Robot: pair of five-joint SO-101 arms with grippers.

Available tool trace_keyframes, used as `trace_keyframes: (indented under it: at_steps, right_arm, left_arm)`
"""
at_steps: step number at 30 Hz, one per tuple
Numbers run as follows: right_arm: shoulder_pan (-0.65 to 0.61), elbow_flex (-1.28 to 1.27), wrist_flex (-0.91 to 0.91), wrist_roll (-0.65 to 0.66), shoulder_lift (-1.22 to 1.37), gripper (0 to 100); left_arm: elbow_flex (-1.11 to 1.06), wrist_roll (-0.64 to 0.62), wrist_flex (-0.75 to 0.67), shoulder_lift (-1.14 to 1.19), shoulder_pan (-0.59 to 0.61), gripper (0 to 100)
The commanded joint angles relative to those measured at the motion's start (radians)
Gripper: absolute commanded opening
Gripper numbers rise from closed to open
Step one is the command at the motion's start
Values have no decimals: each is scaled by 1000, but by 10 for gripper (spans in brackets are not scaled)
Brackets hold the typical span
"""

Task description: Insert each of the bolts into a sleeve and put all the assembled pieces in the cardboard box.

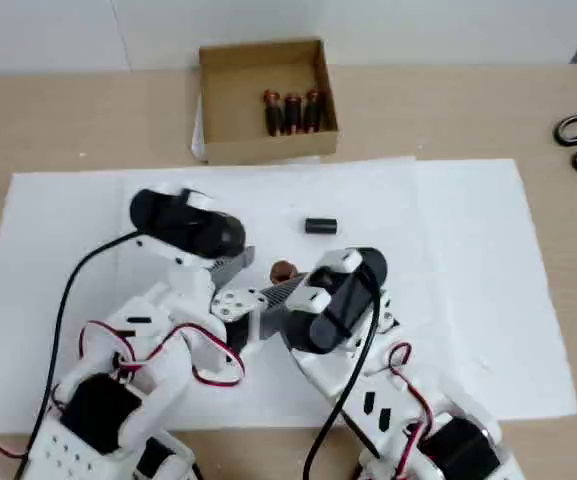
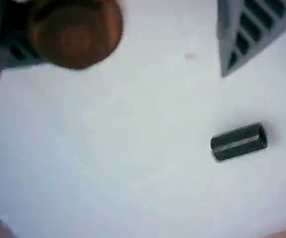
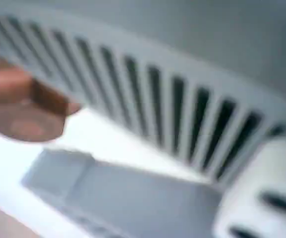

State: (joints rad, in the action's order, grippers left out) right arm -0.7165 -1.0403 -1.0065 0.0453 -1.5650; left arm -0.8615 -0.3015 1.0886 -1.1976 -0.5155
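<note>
- A copper-headed bolt (image 1: pixel 283 270) is gripped at the tips of the right gripper (image 1: pixel 284 284), above the white paper (image 1: pixel 468 250).
- The left gripper (image 1: pixel 240 266) is held just beside the bolt; it is open.
- A black sleeve (image 1: pixel 320 226) is lying on the paper nearby.
- Three assembled pieces (image 1: pixel 292 112) are seen in the cardboard box (image 1: pixel 208 110).

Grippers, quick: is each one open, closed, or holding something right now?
Left gripper: open.
Right gripper: cannot be told; the bolt sits right by it.
</note>
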Motion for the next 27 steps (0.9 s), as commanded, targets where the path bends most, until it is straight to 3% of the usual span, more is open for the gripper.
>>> trace_keyframes:
  at_steps: [1, 15, 20, 27]
  right_arm:
    - [12, 35, 41, 2, -12, 5]
    - [15, -5, 39, 0, -2, 5]
    - [82, 17, 47, 0, 74, 5]
    - [183, 195, 48, -3, 378, 5]
  left_arm:
    - [38, 14, 0, 8, 11, 261]
    - [298, -83, 3, 41, 18, 261]
    - [426, -117, -3, 192, 186, 261]
    - [582, -117, -2, 413, 362, 261]
